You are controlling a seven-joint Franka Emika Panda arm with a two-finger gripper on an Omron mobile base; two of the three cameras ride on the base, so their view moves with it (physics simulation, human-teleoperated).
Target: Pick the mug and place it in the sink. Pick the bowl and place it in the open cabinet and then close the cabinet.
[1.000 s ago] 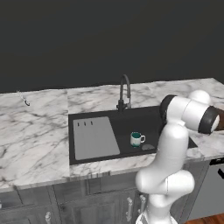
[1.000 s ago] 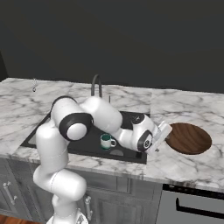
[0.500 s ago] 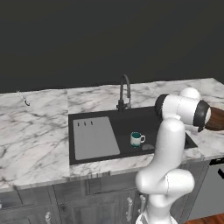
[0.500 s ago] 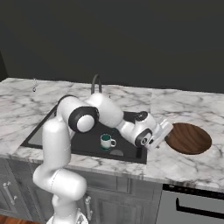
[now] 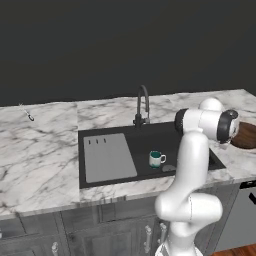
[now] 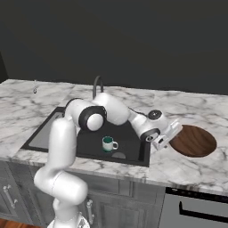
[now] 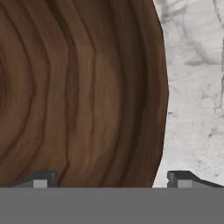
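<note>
The mug (image 6: 108, 143) stands upright in the sink (image 6: 133, 147). The bowl (image 6: 193, 140) rests on the marble counter (image 6: 196, 167) at the sink's 3 o'clock side, cut off by the frame edge in the left base view. The gripper (image 7: 113, 178), spread wide and holding nothing, hovers over the bowl's rim, one fingertip (image 7: 40, 179) above wood, the other above marble; contact probably none, though height is hard to judge.

A small white mug with a teal inside (image 6: 107, 143) is seen upright in the black rectangular sink (image 6: 129, 147). The white arm's gripper (image 6: 165, 137) is held at the rim of a wide dark-brown wooden bowl (image 6: 194, 140) on the marble counter (image 6: 196, 169).
</note>
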